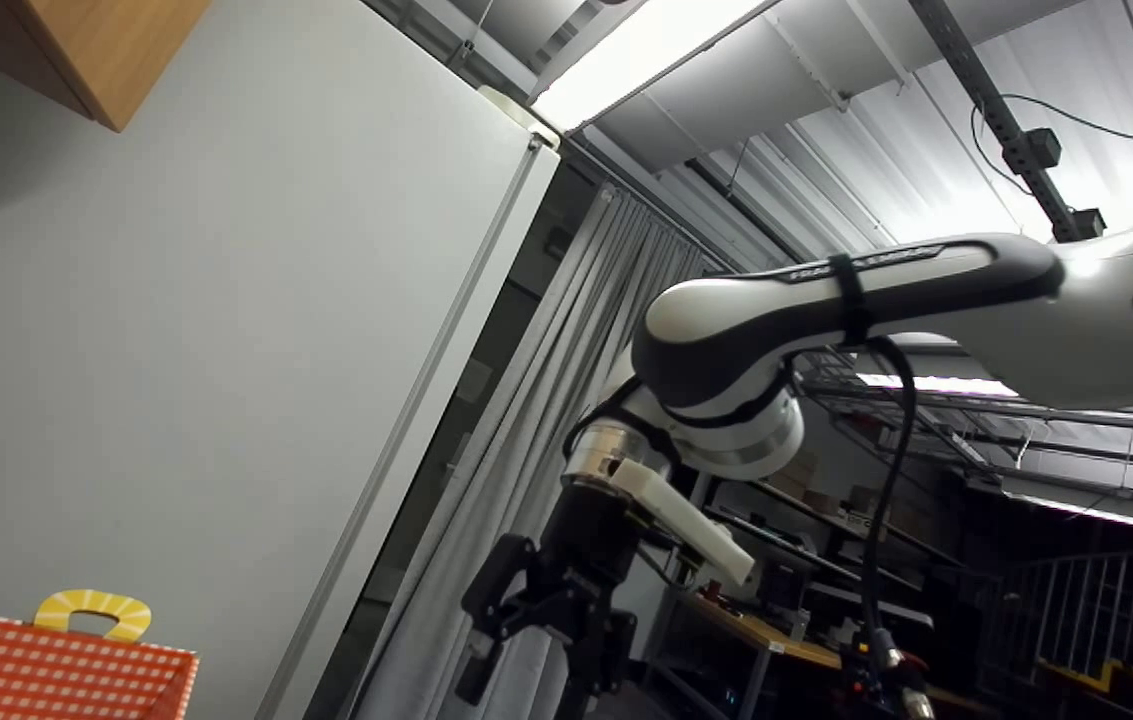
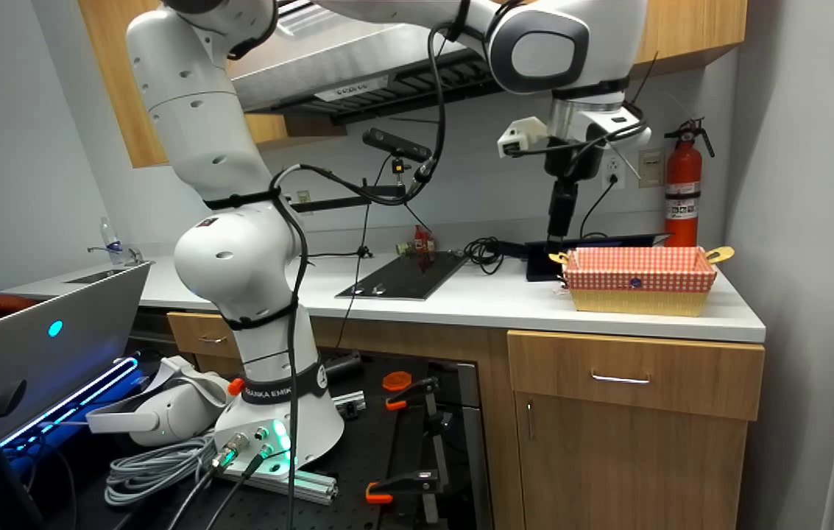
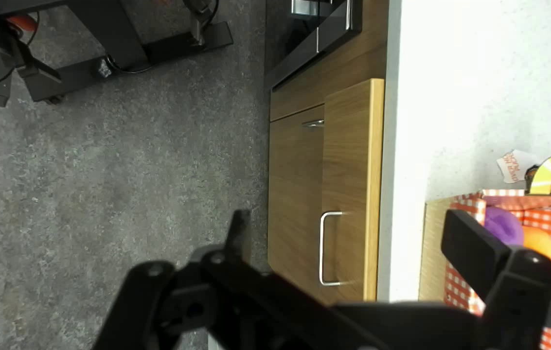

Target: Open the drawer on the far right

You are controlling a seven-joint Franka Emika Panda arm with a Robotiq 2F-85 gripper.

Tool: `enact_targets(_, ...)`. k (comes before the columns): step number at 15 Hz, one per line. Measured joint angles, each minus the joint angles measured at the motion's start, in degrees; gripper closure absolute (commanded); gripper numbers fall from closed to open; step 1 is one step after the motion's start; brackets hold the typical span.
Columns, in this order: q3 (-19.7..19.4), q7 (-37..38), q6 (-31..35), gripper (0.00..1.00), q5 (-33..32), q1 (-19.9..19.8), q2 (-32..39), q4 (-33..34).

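The far-right wooden drawer (image 2: 560, 368) is under the white counter in an exterior view, with a silver bar handle (image 2: 620, 379). In the wrist view the drawer front (image 3: 350, 150) and its handle (image 3: 322, 248) lie between the fingers' lines of sight. The pale top edge of the drawer shows beside the counter edge, and its front stands slightly out from the door below; no inside shows. My gripper (image 3: 353, 238) is open and empty, fingers wide apart. In an exterior view the gripper (image 2: 560, 217) hangs above the counter, higher than the handle and apart from it.
A red checkered basket (image 2: 637, 302) with soft toys stands on the counter (image 2: 475, 302) above the drawer, close to the gripper. A cabinet door (image 2: 630, 464) is below the drawer. A fire extinguisher (image 2: 683, 191) stands at the back. A wall (image 2: 807, 294) is on the right.
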Motion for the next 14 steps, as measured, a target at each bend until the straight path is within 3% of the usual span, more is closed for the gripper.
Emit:
enact_targets(8,-2.33,-7.13,0.86,0.0,0.37,-1.44,14.29,8.07)
enact_targets(14,0.02,-11.33,12.52,0.0,-0.04,-0.42,20.91,8.08)
